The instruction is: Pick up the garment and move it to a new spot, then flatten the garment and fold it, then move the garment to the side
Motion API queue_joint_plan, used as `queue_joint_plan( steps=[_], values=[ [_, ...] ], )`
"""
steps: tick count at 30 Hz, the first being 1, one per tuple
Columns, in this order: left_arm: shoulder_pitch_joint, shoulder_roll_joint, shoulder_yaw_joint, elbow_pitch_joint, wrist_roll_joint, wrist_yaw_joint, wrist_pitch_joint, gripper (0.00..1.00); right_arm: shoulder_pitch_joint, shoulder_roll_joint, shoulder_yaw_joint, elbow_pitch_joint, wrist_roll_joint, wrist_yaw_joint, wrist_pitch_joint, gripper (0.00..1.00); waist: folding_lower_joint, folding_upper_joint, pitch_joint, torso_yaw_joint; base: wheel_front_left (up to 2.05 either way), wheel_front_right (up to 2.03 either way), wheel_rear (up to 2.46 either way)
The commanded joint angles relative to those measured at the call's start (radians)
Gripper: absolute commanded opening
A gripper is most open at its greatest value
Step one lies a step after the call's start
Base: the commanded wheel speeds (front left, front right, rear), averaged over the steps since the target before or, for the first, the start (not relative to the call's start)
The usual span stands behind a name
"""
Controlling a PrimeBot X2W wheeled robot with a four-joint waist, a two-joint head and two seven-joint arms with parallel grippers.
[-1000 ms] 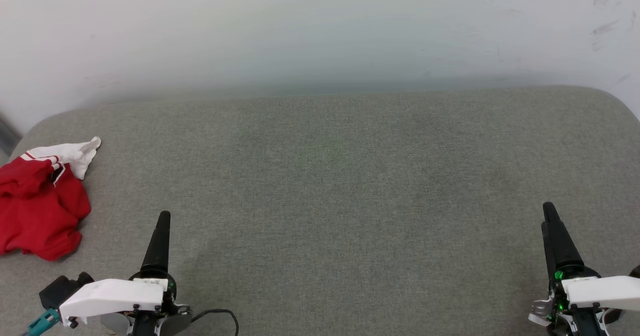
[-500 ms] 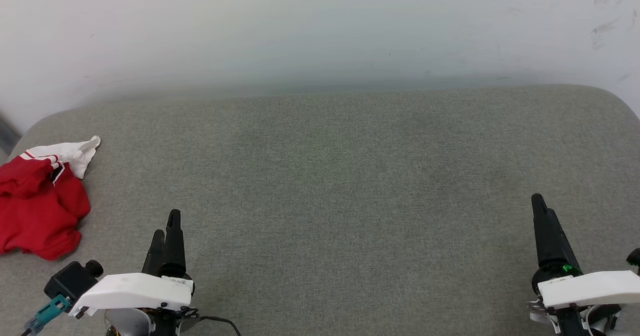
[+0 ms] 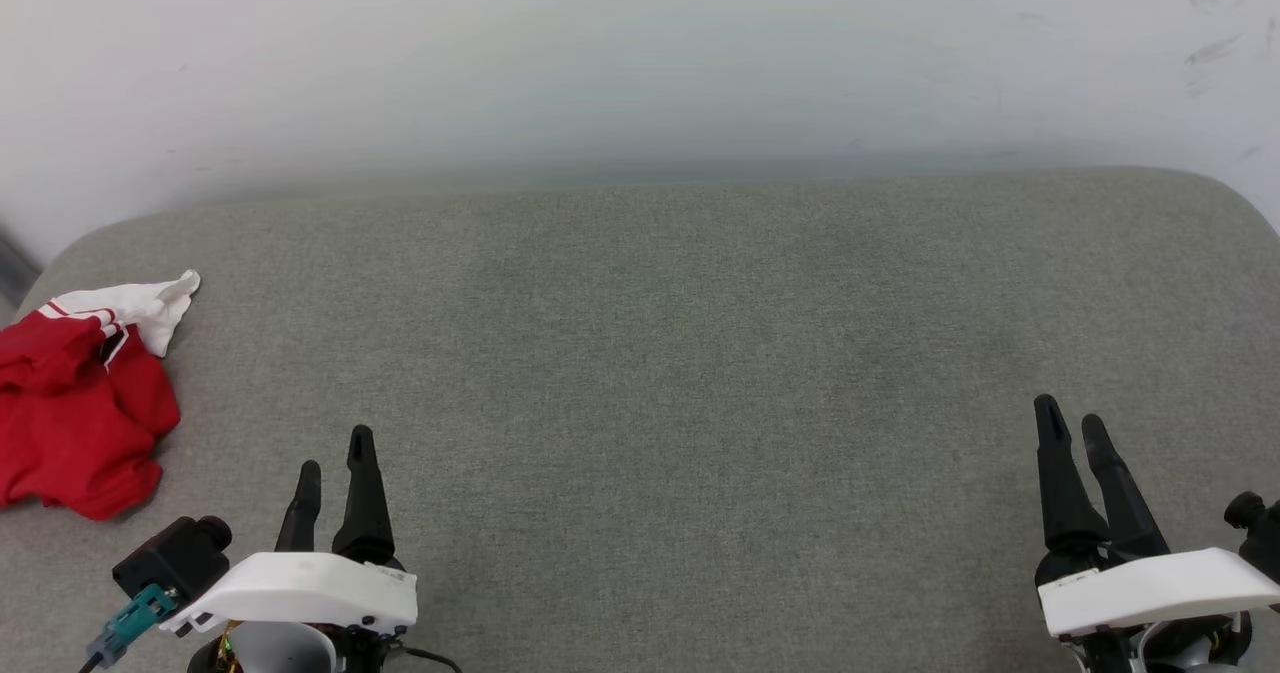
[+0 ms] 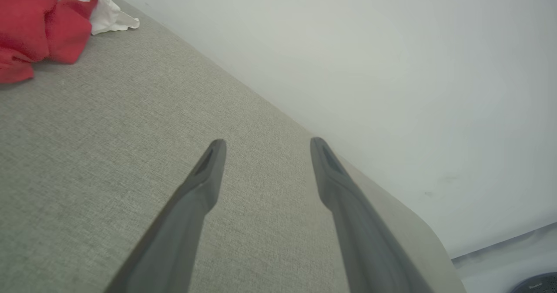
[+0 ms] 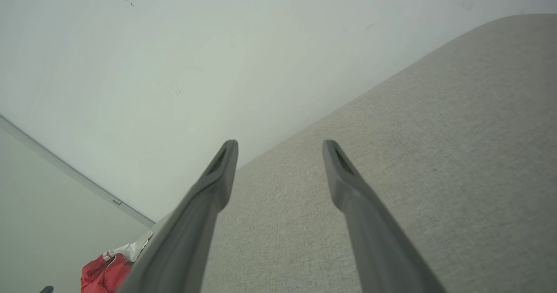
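The garment (image 3: 75, 408) lies crumpled in a red heap with a white sleeve at the far left edge of the grey cushioned surface (image 3: 660, 353). It also shows at the top left of the left wrist view as the garment (image 4: 39, 18), and small at the bottom left of the right wrist view as the garment (image 5: 106, 271). My left gripper (image 3: 333, 453) stands open and empty at the lower left, to the right of the heap and apart from it. At the lower right my right gripper (image 3: 1065, 421) is open and empty too, far from the garment.
A pale wall (image 3: 640, 63) rises directly behind the cushioned surface. The surface's rounded corners fall away at the far left and far right. A dark strip of floor (image 3: 15, 263) shows past the left corner.
Both grippers have turned about their wrists, so that each now shows two separate fingers instead of one. The left one slid slightly right, the right one slightly left. The garment has not moved.
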Motion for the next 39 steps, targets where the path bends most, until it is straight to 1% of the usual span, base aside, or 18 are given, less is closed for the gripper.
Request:
queue_joint_plan(
  steps=[1, 6, 26, 39],
  values=[
    [-0.003, 0.007, -0.006, -0.018, 0.044, 0.009, -0.012, 1.0, 0.0, -0.002, 0.004, -0.02, -0.043, 0.0, -0.013, 1.0, 0.0, 0.0, 0.0, 0.001, 0.0, 0.0, 0.0],
    [0.005, 0.01, -0.021, -0.025, 0.11, 0.022, -0.027, 1.0, 0.009, -0.002, 0.01, -0.023, -0.114, 0.0, -0.028, 1.0, 0.0, 0.0, 0.0, 0.001, 0.0, 0.0, 0.0],
    [0.038, 0.018, -0.077, -0.052, 0.332, 0.049, -0.081, 1.0, 0.042, -0.002, 0.031, -0.039, -0.36, 0.0, -0.082, 1.0, 0.0, 0.0, -0.001, 0.003, 0.0, 0.0, 0.0],
    [0.055, 0.019, -0.103, -0.067, 0.449, 0.046, -0.111, 1.0, 0.055, -0.002, 0.038, -0.057, -0.481, 0.0, -0.111, 1.0, 0.0, 0.0, 0.0, 0.002, 0.0, 0.0, 0.0]
  ],
)
